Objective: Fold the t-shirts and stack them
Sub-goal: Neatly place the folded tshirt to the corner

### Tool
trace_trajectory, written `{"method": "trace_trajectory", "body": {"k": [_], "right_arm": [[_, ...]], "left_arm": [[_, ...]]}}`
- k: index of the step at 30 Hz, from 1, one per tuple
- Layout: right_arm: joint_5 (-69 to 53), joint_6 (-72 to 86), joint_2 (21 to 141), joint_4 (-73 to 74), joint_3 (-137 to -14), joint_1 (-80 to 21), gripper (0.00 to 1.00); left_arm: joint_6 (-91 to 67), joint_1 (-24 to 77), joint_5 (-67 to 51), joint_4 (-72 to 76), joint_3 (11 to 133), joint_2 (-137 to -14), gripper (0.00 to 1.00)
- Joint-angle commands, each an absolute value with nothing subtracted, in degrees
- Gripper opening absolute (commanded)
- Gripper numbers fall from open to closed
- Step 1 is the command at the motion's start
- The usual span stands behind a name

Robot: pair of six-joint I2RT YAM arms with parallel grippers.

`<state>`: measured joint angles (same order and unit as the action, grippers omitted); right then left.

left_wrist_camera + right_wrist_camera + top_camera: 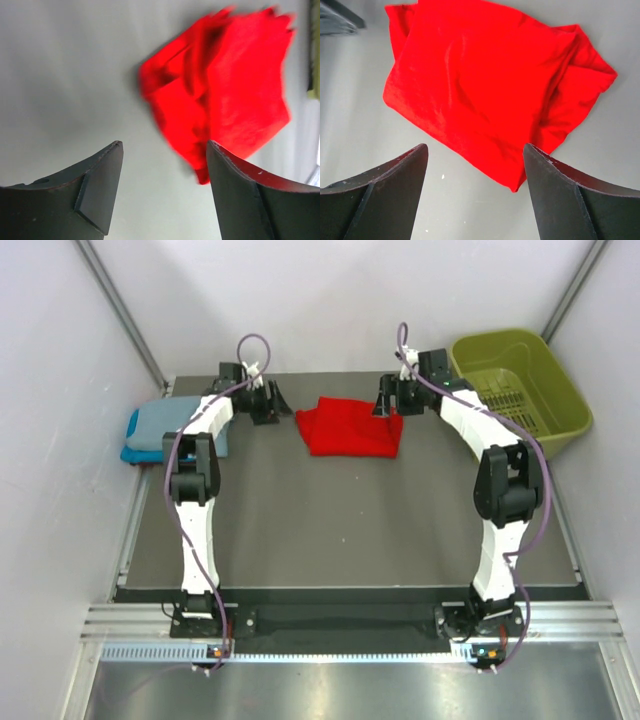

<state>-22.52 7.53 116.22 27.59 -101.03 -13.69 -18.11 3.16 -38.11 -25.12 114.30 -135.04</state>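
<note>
A bright red t-shirt [350, 426] lies folded into a rough rectangle at the back middle of the dark table; it also shows in the left wrist view [235, 85] and the right wrist view [485, 85]. A grey-blue shirt [190, 428] lies folded on a turquoise one [133, 440] at the back left edge. My left gripper [277, 403] is open and empty, just left of the red shirt [162, 147]. My right gripper [390, 405] is open and empty above the red shirt's right edge [475, 150].
An olive-green plastic basket [545, 410] stands at the back right, beside the right arm. White walls close in the back and sides. The table's front edge [350, 590] runs above the arm bases.
</note>
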Motion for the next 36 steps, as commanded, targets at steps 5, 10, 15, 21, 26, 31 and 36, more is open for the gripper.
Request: {"method": "trace_trajectory", "body": {"k": [5, 10, 15, 21, 26, 31, 36], "right_arm": [[-22.5, 4.6, 116.3, 27.9, -100.6, -14.9, 0.78], [-25.2, 6.6, 121.4, 27.8, -103.8, -14.9, 0.78], [-26.8, 8.0, 127.1, 27.8, -105.4, -14.9, 0.78], [-26.1, 7.7, 131.5, 27.8, -105.4, -14.5, 0.78], [-25.7, 7.8, 132.4, 27.5, -105.5, -14.4, 0.78], [-25.8, 8.3, 132.7, 27.2, -105.4, -14.4, 0.78], [-25.6, 8.1, 132.1, 27.3, -104.9, -14.4, 0.78]], "left_arm": [[-20.6, 3.3, -47.7, -24.1, 116.3, -140.9, 0.75], [-21.0, 3.4, -48.0, -23.1, 116.7, -143.1, 0.76], [-19.5, 4.3, -47.5, -24.1, 117.1, -145.8, 0.76], [-18.0, 6.8, -46.4, -25.5, 120.4, -149.7, 0.75], [-18.5, 8.8, -47.5, -25.8, 121.6, -151.3, 0.74], [-18.9, 10.5, -47.9, -25.2, 121.7, -152.7, 0.72], [-19.7, 11.6, -48.3, -23.9, 122.3, -153.1, 0.6]]}}
